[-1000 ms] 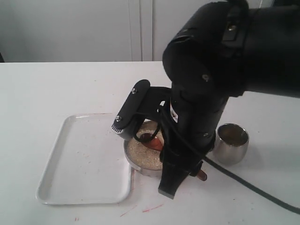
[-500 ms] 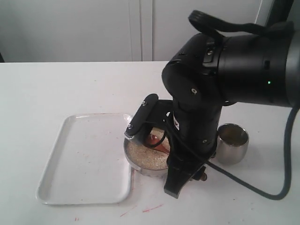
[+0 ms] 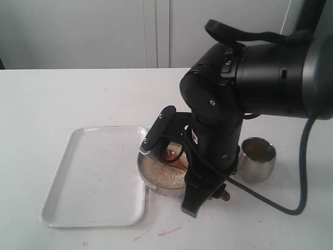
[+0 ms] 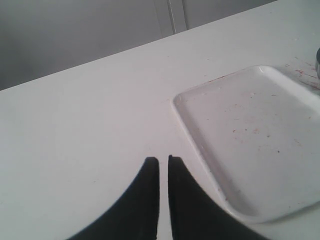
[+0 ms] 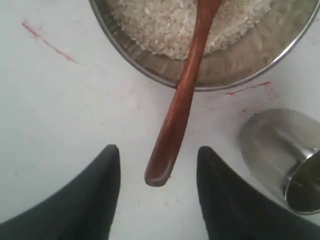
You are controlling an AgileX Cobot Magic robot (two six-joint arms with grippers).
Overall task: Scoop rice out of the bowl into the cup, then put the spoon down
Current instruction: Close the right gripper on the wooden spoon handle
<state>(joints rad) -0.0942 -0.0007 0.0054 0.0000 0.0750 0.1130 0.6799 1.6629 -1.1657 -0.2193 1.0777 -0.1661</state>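
- At far left, off at nine o'clock from the work, the left gripper point(image 4: 163, 160) hangs over bare table point(image 3: 62, 99). Its jaws are together with only a slit between them, and they grip nothing.
- Next right, a white tray point(image 3: 91, 177) lies flat and carries nothing. Its right edge is just beside the bowl.
- At centre, the bowl point(image 5: 145, 67) stands upright with the rice point(image 5: 165, 25) heaped inside.
- The spoon point(image 5: 180, 100) has its head in the rice. Its handle crosses the rim toward roughly four o'clock and ends outside the bowl. Whether that end touches the table cannot be told.
- The right gripper point(image 5: 157, 152) is low over the handle end, jaws wide apart. One finger stands on each side of the wood and neither touches it.
- At three o'clock from the bowl, near but apart, the cup point(image 5: 280, 150) stands upright. Whether it holds any rice cannot be made out.
- Judgement: the spoon is not yet picked up, so scooping has not begun.
- Risk: an off-centre closure would push the handle sideways and lever the head up, throwing grains over the rim.
- Risk: the tapered, smooth handle may twist in the grip and tip a loaded scoop.
- Risk: the cup sits close to the outer finger, and a wide swing could knock it over.
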